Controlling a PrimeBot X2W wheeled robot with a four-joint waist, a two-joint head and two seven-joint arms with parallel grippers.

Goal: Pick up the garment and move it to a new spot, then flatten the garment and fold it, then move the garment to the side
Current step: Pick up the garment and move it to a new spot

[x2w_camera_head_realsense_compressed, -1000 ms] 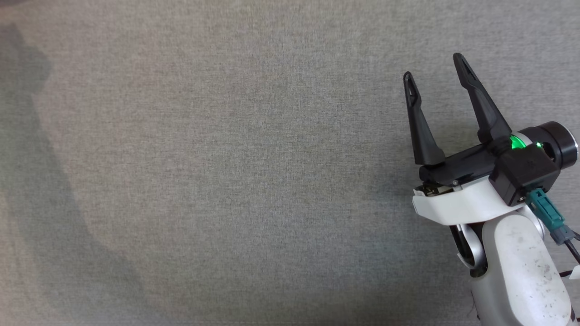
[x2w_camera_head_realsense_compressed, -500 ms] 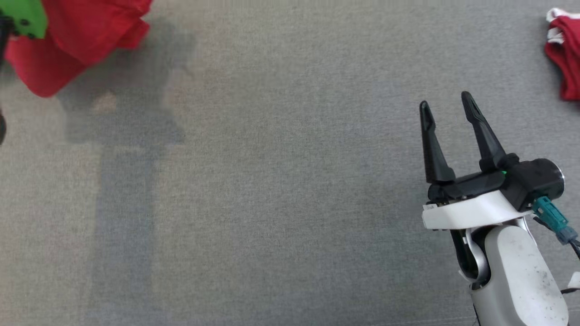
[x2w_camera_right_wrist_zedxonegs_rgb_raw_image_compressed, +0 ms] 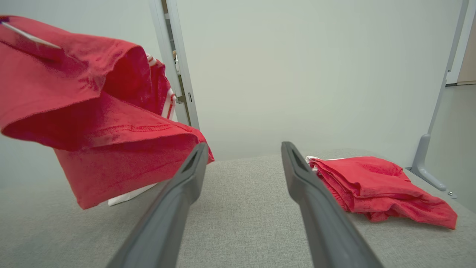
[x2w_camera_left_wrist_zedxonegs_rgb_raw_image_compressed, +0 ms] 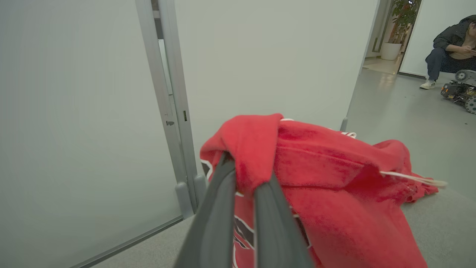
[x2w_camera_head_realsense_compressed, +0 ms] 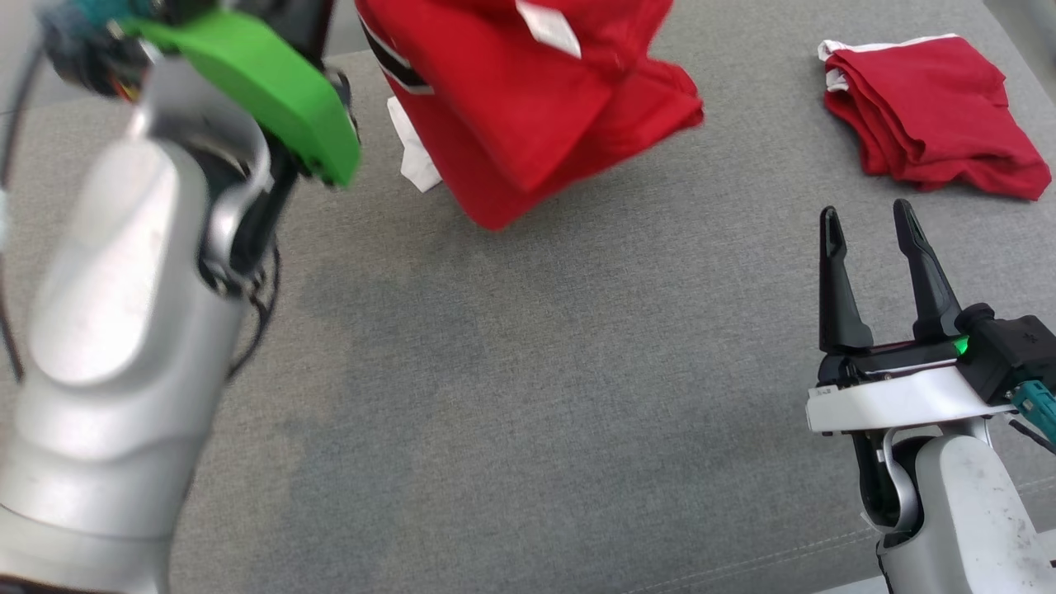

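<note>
A red garment (x2w_camera_head_realsense_compressed: 528, 107) with white trim and a dark print hangs bunched above the grey cushioned surface at the top middle of the head view. My left gripper (x2w_camera_left_wrist_zedxonegs_rgb_raw_image_compressed: 245, 175) is shut on a fold of the garment (x2w_camera_left_wrist_zedxonegs_rgb_raw_image_compressed: 334, 186), whose cloth drapes over the fingertips. The left arm, with its green cover (x2w_camera_head_realsense_compressed: 264, 91), rises along the left of the head view. My right gripper (x2w_camera_head_realsense_compressed: 879, 219) stands open and empty at the lower right, well clear of the cloth. In the right wrist view the garment (x2w_camera_right_wrist_zedxonegs_rgb_raw_image_compressed: 93, 123) hangs to the left of my open right gripper (x2w_camera_right_wrist_zedxonegs_rgb_raw_image_compressed: 243, 147).
A second red garment (x2w_camera_head_realsense_compressed: 932, 115) lies folded at the far right of the surface (x2w_camera_head_realsense_compressed: 536, 396), just beyond my right gripper. A pale wall and a metal post (x2w_camera_left_wrist_zedxonegs_rgb_raw_image_compressed: 171, 111) stand behind. Far off, a person (x2w_camera_left_wrist_zedxonegs_rgb_raw_image_compressed: 450, 44) sits near a small wheeled machine (x2w_camera_left_wrist_zedxonegs_rgb_raw_image_compressed: 461, 89).
The head camera has swung, bringing the left arm and the folded garment into view. The held garment has come in from the upper left toward the top middle. The right gripper stays open.
</note>
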